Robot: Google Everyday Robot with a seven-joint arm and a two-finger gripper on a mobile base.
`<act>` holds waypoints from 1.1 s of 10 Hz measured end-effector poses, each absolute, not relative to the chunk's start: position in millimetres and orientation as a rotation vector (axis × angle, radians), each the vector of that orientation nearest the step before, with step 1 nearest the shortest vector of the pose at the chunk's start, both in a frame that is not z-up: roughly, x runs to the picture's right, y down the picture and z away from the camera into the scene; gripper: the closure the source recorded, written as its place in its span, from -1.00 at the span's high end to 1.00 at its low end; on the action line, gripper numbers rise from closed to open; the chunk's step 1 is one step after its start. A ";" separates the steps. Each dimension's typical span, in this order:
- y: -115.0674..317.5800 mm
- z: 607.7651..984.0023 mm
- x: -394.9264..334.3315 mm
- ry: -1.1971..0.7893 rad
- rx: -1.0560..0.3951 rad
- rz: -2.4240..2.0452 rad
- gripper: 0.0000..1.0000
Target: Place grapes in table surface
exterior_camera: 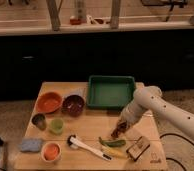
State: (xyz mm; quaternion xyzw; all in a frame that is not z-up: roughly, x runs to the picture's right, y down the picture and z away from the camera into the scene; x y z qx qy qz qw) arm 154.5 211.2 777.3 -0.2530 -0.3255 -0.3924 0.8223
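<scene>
In the camera view, the gripper (119, 128) is seen low over the table surface (92, 126), near the green tray (111, 93). Its fingers are closed on the grapes (115, 134), which are held just beside the long green vegetable (113, 143). Whether the grapes touch the wood cannot be told. The maroon bowl (73, 104) is placed well apart.

Light tan table surface (95, 122) with visible board seams; green tray (111, 91), far centre; orange bowl (48, 102) and dark maroon bowl (73, 105), left; grey cup (39, 121), pale green cup (56, 125), orange cup (51, 150) and blue-grey sponge (30, 145), near left; white brush (85, 146); long green vegetable (113, 143); white arm (160, 107), its pale gripper (121, 126) closed on dark reddish-brown grapes (117, 132), near right of centre
</scene>
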 end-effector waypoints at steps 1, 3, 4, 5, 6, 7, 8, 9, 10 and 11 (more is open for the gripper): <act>211.8 777.5 154.7 -0.693 -0.539 -0.832 -0.54; 212.7 776.9 154.7 -0.691 -0.538 -0.835 -0.20; 211.9 776.0 154.8 -0.688 -0.536 -0.836 0.00; 211.9 776.1 154.8 -0.686 -0.536 -0.837 0.21; 211.3 776.0 154.2 -0.685 -0.536 -0.839 0.38; 210.9 776.3 154.1 -0.684 -0.534 -0.839 0.56; 210.8 776.1 154.5 -0.683 -0.534 -0.839 0.60; 210.7 776.2 154.6 -0.683 -0.534 -0.839 0.60; 210.2 776.1 154.8 -0.682 -0.533 -0.839 0.60; 209.6 776.0 155.3 -0.681 -0.532 -0.840 0.60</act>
